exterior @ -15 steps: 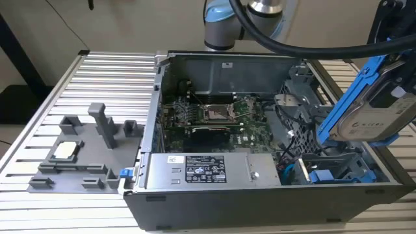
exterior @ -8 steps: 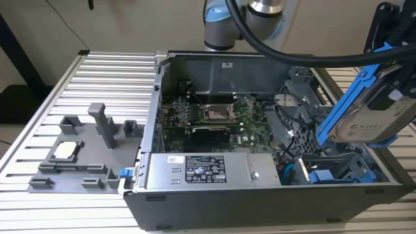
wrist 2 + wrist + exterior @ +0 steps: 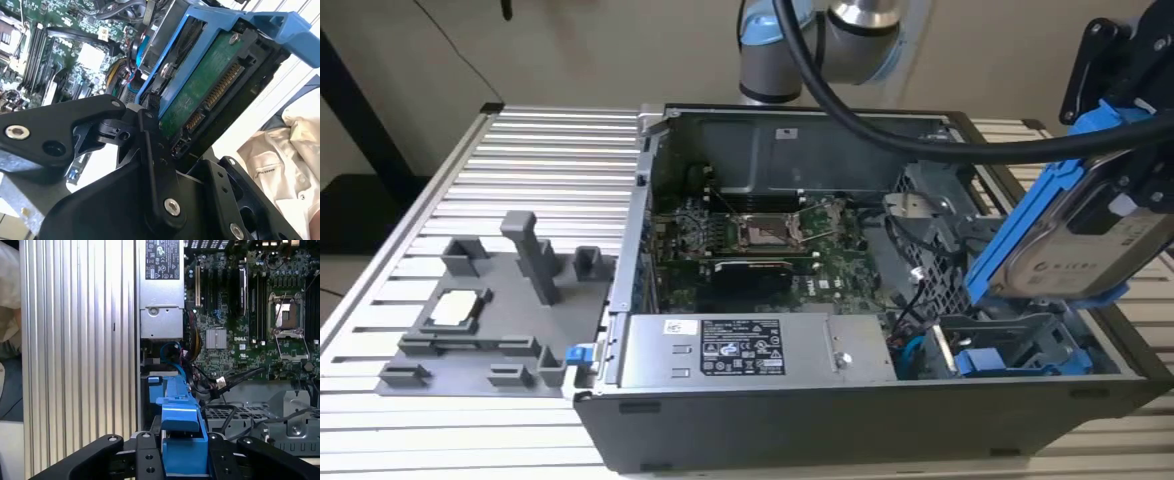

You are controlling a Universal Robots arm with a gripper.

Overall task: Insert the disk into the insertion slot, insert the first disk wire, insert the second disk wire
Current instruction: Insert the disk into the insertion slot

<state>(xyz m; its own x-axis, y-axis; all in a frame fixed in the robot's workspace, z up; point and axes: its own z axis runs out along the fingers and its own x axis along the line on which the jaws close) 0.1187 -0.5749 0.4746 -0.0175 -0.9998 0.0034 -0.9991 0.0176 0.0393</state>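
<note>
One silver disk, blue-framed, tilted.

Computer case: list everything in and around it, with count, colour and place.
table: one, silver, ribbed, under everything
computer case: one, dark grey, open, mid-table
motherboard: one, green, on the case floor
power supply: one, silver, along the case's near wall
disk: one, silver in a blue frame, held tilted above the case at the exterior view's right
drive bay: one, dark grey, in the case's corner below the disk
parts holder: one, grey, on the table at the exterior view's left
cable: one, black, arching over the case
arm: one, grey and blue, behind the case
fingers: two, black, shut on the disk's blue frame
</note>
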